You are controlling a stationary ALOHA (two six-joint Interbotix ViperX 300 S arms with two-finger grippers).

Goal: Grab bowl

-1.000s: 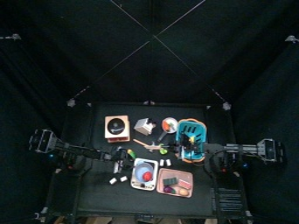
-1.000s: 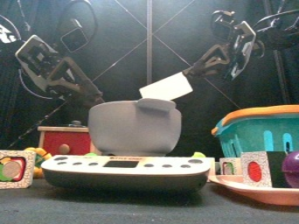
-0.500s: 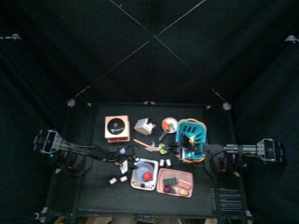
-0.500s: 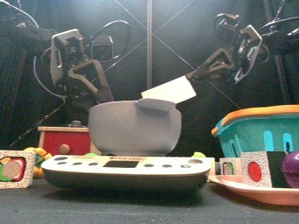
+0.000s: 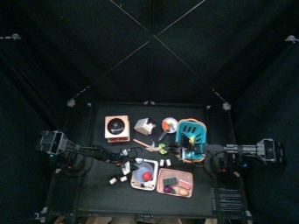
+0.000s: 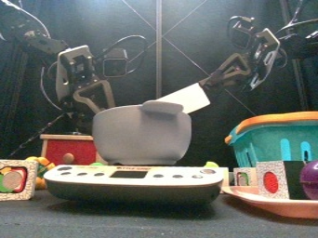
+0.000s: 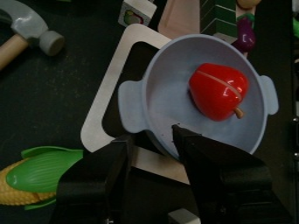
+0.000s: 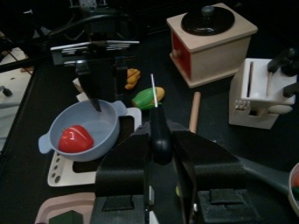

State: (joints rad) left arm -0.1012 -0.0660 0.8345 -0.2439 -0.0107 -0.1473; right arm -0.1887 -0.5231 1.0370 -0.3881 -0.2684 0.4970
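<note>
While the left gripper (image 7: 163, 162) hovers over the grey bowl (image 7: 205, 96), its 2 jaws stand wide, holding nothing. Inside lies 1 red fruit (image 7: 219, 87). The right gripper (image 8: 156, 149) holds a knife by its black handle.

bowl (image 7: 193, 105): smooth matt grey-blue plastic | apple (image 7: 219, 87) inside the bowl: glossy red plastic | scale (image 6: 134, 180) under the bowl: smooth white and dark plastic | box (image 8: 211, 39) beyond the bowl: pale unpainted wood, red front | corn (image 7: 35, 171) beside the scale: shiny ribbed green-and-yellow plastic
</note>
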